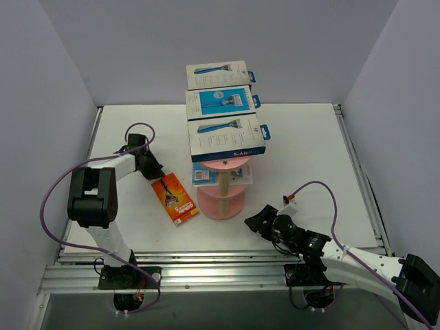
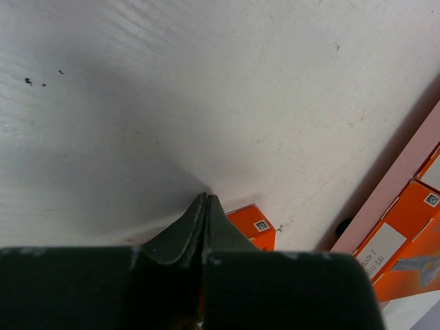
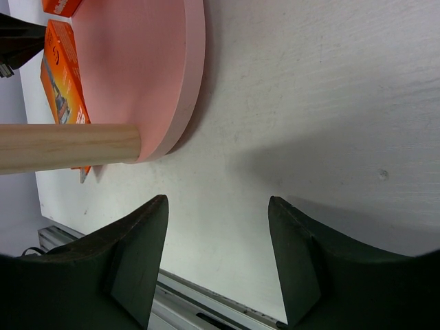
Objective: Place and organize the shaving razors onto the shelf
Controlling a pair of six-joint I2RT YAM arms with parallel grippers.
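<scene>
The orange pack (image 1: 176, 199) lies flat on the desk (image 1: 309, 151) just left of the shelf (image 1: 221, 205), not yet placed. The left tool (image 2: 206, 206) is at the middle of the pack's back short edge, its fingers pressed together. The wrist view is too tight to say whether a sliver of card is nipped between them. Held only at one short edge, if held at all, the flat pack would likely swing or slide free on a lift, as its card looks slick and glossy.

The right tool (image 3: 216, 206) is spread and holds nothing. It sits low on the desk, just right of the shelf's base. A careless sweep there could shove the stand.

The shelf is smooth pink board, with round lower tiers on a bare wooden post (image 3: 69, 146). Three white-and-blue boxes (image 1: 227, 137) cover the top tier in a row, overhanging its edges. A clear blister pack (image 1: 221, 174) sits on the tier below them. Bringing the orange pack in from the left could clip a box and tip it off, or rock the narrow stand. The desk is matt white with faint scuffs.
</scene>
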